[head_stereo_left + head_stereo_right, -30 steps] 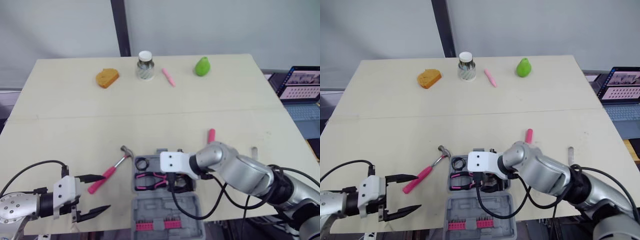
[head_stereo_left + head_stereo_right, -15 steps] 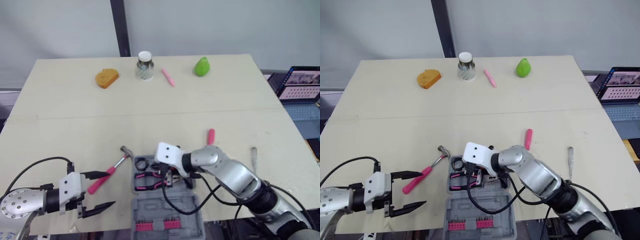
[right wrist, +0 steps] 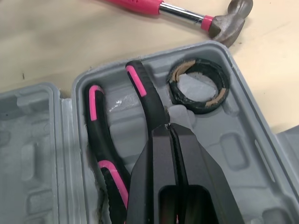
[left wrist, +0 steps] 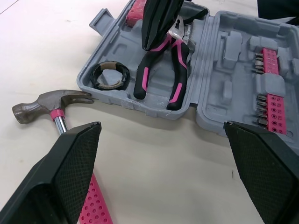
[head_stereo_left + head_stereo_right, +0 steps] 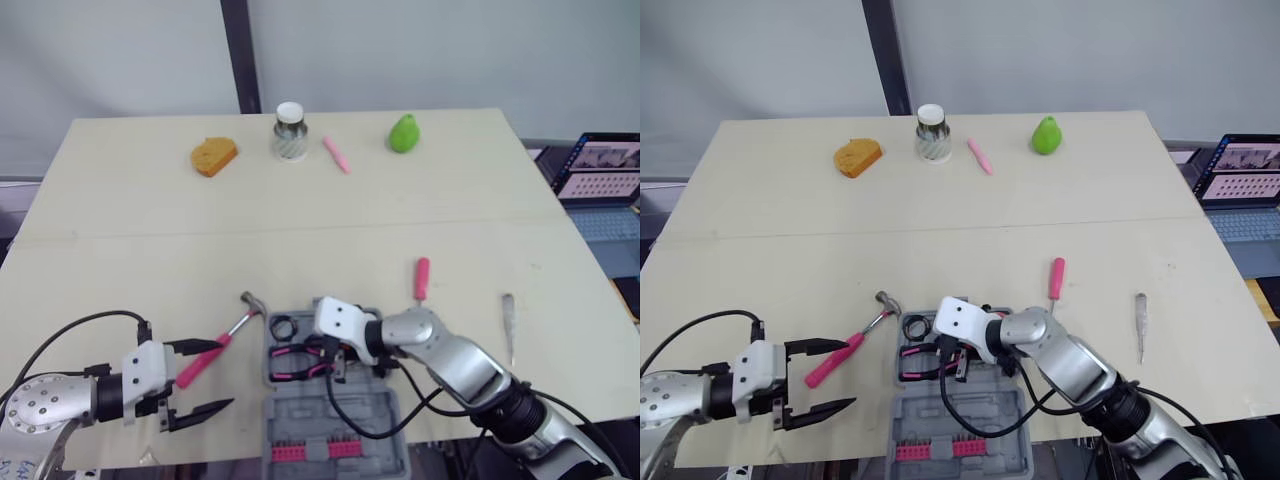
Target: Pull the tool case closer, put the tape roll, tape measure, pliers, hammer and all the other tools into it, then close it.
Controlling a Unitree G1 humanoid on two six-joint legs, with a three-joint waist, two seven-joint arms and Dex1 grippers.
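The grey tool case (image 5: 335, 420) lies open at the table's near edge. A black tape roll (image 5: 282, 326) and pink-handled pliers (image 5: 293, 361) rest in its tray. My right gripper (image 5: 337, 368) is shut, and its tips (image 3: 168, 126) sit just over one pliers handle (image 3: 142, 91) with nothing between them. The pink-handled hammer (image 5: 214, 350) lies on the table left of the case. My left gripper (image 5: 205, 378) is open, low beside the hammer's handle (image 4: 93, 207). A pink-handled screwdriver (image 5: 422, 277) and a grey tool (image 5: 509, 320) lie to the right of the case.
At the far edge stand an orange object (image 5: 214, 156), a white-capped jar (image 5: 290, 131), a pink marker (image 5: 337, 154) and a green pear (image 5: 404, 132). A laptop (image 5: 605, 168) sits past the table's right edge. A pink row of bits (image 5: 315, 452) sits in the lid.
My right gripper has gone from open to shut over the pliers, and its forearm has dropped lower, uncovering the pink screwdriver. My left gripper has shifted slightly right, toward the hammer handle.
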